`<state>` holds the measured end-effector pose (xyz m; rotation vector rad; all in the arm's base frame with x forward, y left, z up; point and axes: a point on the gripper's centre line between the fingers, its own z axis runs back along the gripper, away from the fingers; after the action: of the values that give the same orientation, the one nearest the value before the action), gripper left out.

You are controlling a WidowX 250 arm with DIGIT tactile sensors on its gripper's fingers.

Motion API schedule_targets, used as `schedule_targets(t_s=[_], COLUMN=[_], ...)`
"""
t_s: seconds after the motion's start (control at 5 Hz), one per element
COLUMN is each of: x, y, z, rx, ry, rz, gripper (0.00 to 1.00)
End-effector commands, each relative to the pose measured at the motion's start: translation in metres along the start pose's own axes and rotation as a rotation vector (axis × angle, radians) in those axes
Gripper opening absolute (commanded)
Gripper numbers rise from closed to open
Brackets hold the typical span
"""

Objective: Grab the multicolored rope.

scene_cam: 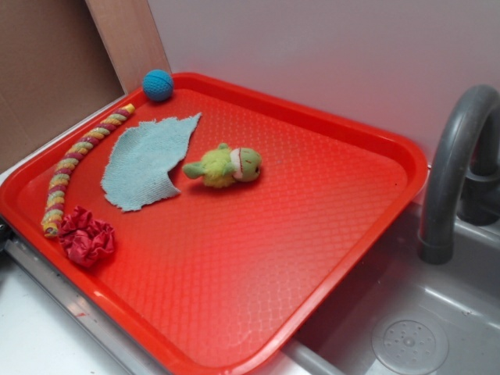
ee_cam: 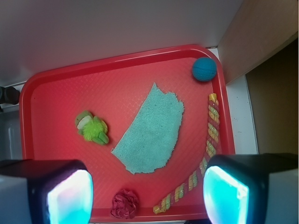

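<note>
The multicolored rope (scene_cam: 72, 163) lies along the left rim of the red tray (scene_cam: 312, 258), curving from near the blue ball to the red scrunchie. From the wrist view the rope (ee_cam: 211, 135) runs down the tray's right side, its lower part passing behind my right finger. My gripper (ee_cam: 147, 193) hangs high above the tray, open, with nothing between its fingers (ee_cam: 70, 196). The arm does not show in the exterior view.
A blue cloth (scene_cam: 147, 160) lies beside the rope. A yellow-green plush toy (scene_cam: 226, 166), a blue ball (scene_cam: 157, 84) and a red scrunchie (scene_cam: 86, 237) also rest on the tray. A grey faucet (scene_cam: 457, 156) and sink (scene_cam: 406, 336) stand to the right.
</note>
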<state>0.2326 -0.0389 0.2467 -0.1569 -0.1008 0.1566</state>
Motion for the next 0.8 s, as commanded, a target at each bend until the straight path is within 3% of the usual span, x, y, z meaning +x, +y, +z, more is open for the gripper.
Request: schedule_targets(t_s=[0.0, 0.2, 0.4, 0.6], x=[0.0, 0.02, 0.032, 0.02], y=[0.0, 0.013, 0.029, 0.041], z=[0.0, -0.007, -0.018, -0.045], rx=[0.0, -0.072, -0.087, -0.143], ry=[0.0, -0.069, -0.145, -0.139], rz=[0.0, 0.225, 0.467, 0.701], gripper=[1.0, 1.0, 1.0, 1.0])
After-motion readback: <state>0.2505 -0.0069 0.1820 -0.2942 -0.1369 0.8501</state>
